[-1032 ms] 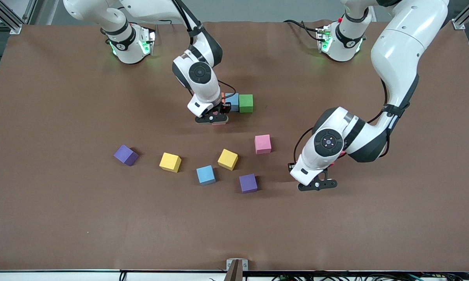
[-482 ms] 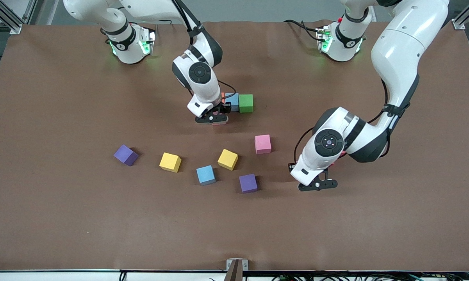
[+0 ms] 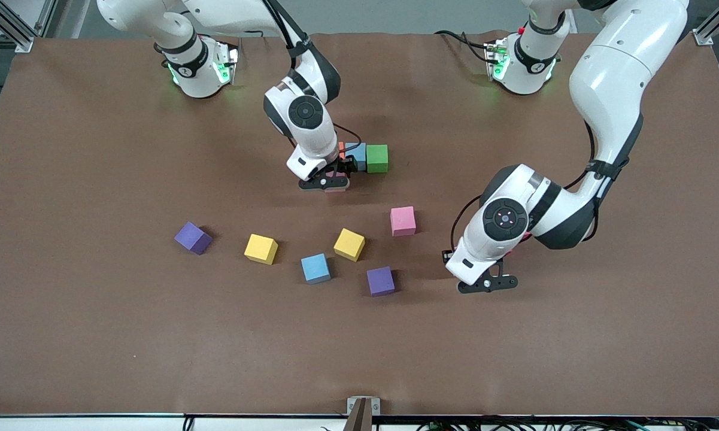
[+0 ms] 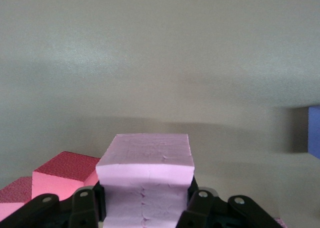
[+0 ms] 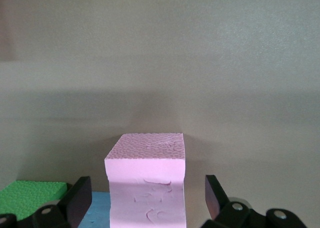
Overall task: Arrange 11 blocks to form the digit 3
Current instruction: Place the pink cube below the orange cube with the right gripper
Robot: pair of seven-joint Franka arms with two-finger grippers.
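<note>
An orange block [image 3: 342,147], a blue block [image 3: 357,154] and a green block [image 3: 377,158] stand in a row mid-table. My right gripper [image 3: 330,179] is low beside that row, nearer the front camera. It is open, and a pale pink block [image 5: 147,183] stands free between its fingers [image 5: 77,200], next to the blue block [image 5: 95,210] and the green block [image 5: 30,195]. My left gripper [image 3: 488,282] is held above the table toward the left arm's end of the table, shut on another pale pink block [image 4: 145,188]. A red block [image 4: 65,170] lies beside it.
Loose blocks lie nearer the front camera than the row: a pink one [image 3: 403,221], two yellow [image 3: 349,244] [image 3: 261,248], a blue one [image 3: 315,268] and two purple [image 3: 381,281] [image 3: 193,237]. Brown mat [image 3: 155,335] covers the table.
My right gripper has opened and let go of the pink block it had set beside the row. The left arm has not moved.
</note>
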